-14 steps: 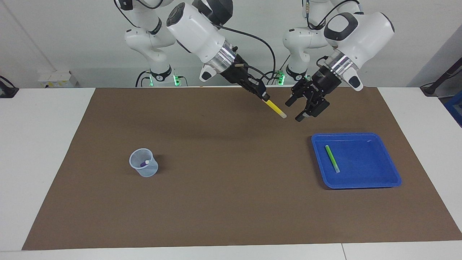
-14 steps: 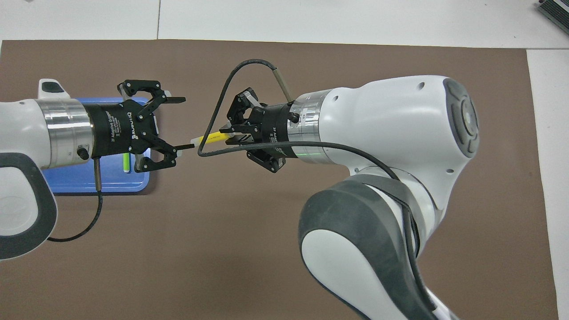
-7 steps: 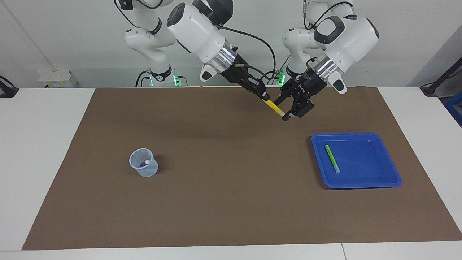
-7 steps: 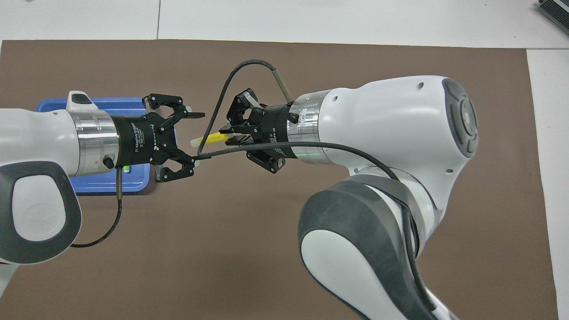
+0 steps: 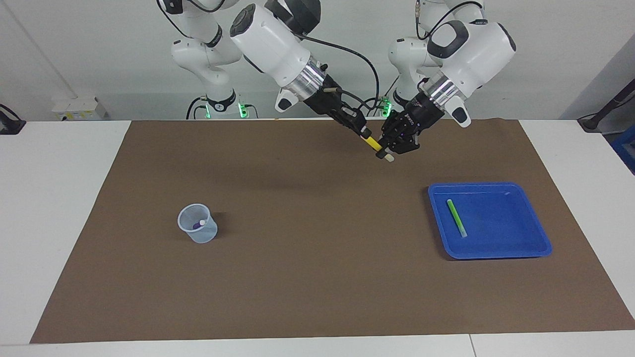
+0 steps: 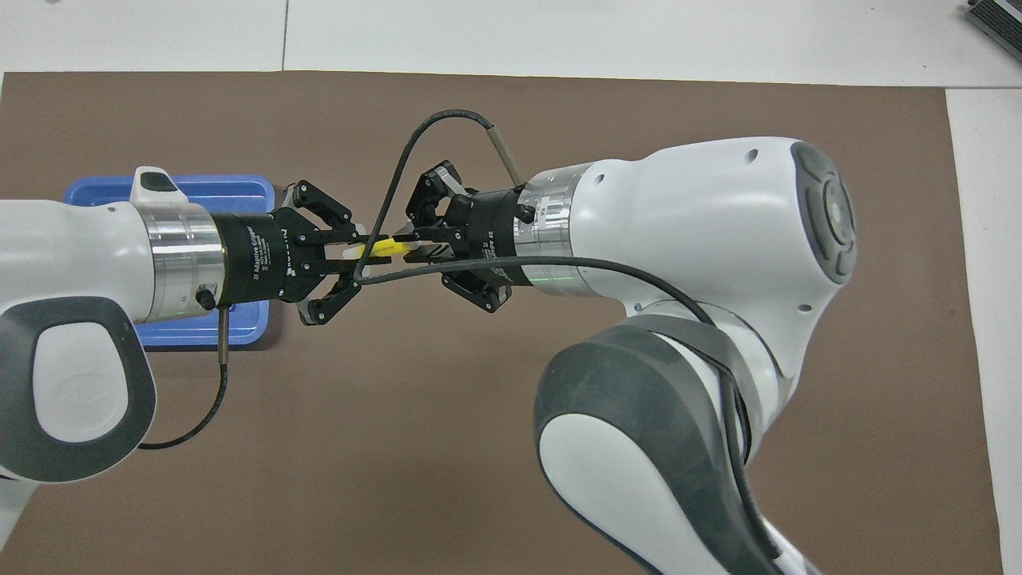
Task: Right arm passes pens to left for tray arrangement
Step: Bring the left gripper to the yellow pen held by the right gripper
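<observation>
The yellow pen [image 5: 371, 144] [image 6: 382, 247] hangs in the air over the brown mat, well in from the robots' edge of it. My right gripper [image 5: 364, 134] [image 6: 411, 243] is shut on its upper part. My left gripper [image 5: 384, 151] [image 6: 355, 249] is shut on its lower part, with the whitish end poking out below. The green pen [image 5: 456, 218] lies in the blue tray [image 5: 496, 254] [image 6: 200, 185] toward the left arm's end of the table; in the overhead view the left arm covers that pen. The purple pen [image 5: 198, 224] stands in a small translucent cup [image 5: 206, 237].
The brown mat [image 5: 317, 277] covers most of the white table. The cup stands toward the right arm's end of it. A black cable [image 6: 415, 144] loops from the right wrist above the handover spot.
My left gripper has moved from over the tray's edge to the yellow pen and shut on its lower end. The right gripper has kept still with the pen in it.
</observation>
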### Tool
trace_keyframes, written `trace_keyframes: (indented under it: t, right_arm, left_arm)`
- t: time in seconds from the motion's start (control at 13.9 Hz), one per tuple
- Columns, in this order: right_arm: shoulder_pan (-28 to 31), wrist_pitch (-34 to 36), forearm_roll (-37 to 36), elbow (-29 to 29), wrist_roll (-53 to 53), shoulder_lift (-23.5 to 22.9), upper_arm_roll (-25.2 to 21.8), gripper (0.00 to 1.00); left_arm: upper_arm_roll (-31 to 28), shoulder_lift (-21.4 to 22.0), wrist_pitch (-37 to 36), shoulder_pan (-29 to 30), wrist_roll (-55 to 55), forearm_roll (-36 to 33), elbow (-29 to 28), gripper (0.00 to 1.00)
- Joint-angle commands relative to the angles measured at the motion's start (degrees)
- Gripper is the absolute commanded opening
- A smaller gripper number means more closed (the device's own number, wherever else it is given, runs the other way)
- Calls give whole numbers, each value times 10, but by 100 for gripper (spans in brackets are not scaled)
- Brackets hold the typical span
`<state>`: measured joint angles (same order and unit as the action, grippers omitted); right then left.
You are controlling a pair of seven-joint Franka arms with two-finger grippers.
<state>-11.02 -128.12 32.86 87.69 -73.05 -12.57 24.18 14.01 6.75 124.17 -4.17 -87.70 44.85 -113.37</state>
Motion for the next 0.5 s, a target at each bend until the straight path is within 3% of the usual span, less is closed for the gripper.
trace_keyframes:
  t: [0.0,0.22,0.29,0.36,0.43]
  right_arm:
    - [3,7,17,2,6,2,3,0]
    - [3,9,17,2,5,2,3,0]
    - [4,14,17,1,5,2,3,26]
    - [3,18,12,1,11,3,3,99]
    - [4,23,10,0,11,2,3,100]
  left_arm:
    - [-7,17,6,-7,0,10,-18,0]
    - [-7,18,-1,-3,29,10,-18,0]
    - [-7,18,-8,-1,38,10,-17,0]
    - [-10,18,-16,-1,46,9,-17,0]
    - [-13,19,-23,0,63,8,-17,0]
